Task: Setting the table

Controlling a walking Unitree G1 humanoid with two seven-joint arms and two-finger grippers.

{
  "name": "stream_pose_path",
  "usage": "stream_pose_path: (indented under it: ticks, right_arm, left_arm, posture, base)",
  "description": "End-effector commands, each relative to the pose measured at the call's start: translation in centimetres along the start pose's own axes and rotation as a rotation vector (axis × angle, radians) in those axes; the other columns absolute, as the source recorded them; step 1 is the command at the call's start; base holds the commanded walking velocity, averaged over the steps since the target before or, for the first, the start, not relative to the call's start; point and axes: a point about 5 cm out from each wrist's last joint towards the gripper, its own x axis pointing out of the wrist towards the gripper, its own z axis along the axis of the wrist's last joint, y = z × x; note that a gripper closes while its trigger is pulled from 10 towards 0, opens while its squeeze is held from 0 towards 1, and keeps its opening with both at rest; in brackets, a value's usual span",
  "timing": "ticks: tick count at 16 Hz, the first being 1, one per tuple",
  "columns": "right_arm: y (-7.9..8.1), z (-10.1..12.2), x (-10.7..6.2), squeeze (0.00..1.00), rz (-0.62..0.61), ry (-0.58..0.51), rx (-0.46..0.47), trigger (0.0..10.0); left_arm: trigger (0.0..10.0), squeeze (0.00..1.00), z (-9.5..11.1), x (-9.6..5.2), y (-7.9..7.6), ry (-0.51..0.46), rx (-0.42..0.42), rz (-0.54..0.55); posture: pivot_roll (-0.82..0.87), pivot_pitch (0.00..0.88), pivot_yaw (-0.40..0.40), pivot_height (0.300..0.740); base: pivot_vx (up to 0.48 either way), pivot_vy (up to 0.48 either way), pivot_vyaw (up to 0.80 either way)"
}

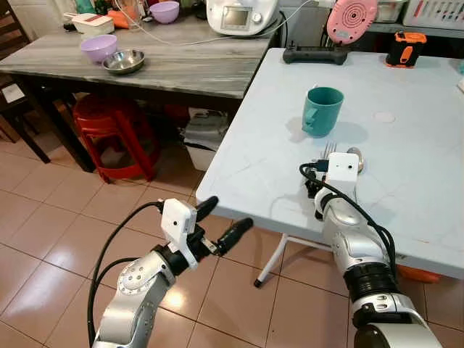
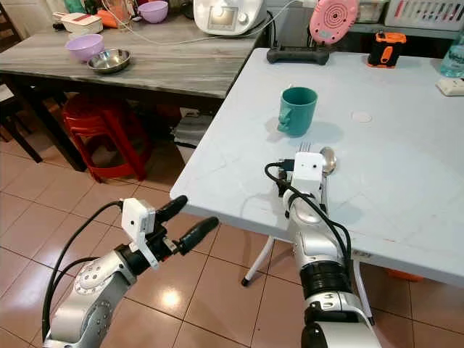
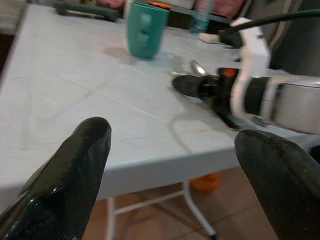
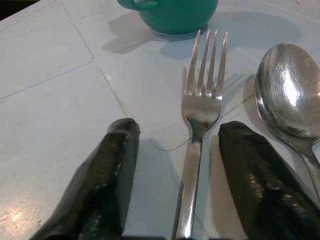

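On the white table [image 1: 406,196] a fork [image 4: 202,100] and a spoon [image 4: 287,90] lie side by side, just in front of a teal mug [image 1: 321,110]. My right gripper [image 4: 179,131] rests low over the table, open, one finger on each side of the fork's handle with gaps showing on both sides. The spoon lies just outside one finger. My left gripper [image 1: 228,214] hangs open in the air over the tiled floor, off the table's near left corner, with nothing between its fingers.
A grey wooden table [image 1: 188,65] stands at the back left with purple bowls [image 1: 98,47], a steel bowl [image 1: 124,61] and a white appliance [image 1: 239,14]. Red stools [image 1: 116,130] sit under it. A pink device [image 1: 351,19] and an orange-black item [image 1: 404,48] stand at the white table's far edge.
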Motion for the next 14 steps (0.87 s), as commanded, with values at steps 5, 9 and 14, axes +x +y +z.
stream_pose_path:
  ticks: [5,9,14]
  right_arm:
    - [-0.6,-2.6,-0.4,0.00,-0.009,0.108,0.023,0.0]
    - [-0.7,-3.3,-0.5,0.00,-0.016,0.146,0.018,0.0]
    - [-1.1,-3.5,-0.6,0.00,-0.041,0.174,0.042,0.0]
  left_arm:
    - [10.0,0.00,0.0,-0.4,0.1,0.030,0.023,-0.042]
    - [10.0,0.00,-0.3,-0.5,-0.1,0.056,0.018,-0.084]
    - [10.0,0.00,-0.5,-0.4,-0.4,0.076,0.017,-0.125]
  posture:
    - [-0.07,0.094,0.100,0.740]
    - [-0.07,0.091,0.102,0.740]
    - [-0.08,0.091,0.103,0.740]
  base:
    - [0.000,0.000,0.00]
    - [0.000,0.000,0.00]
    - [0.000,0.000,0.00]
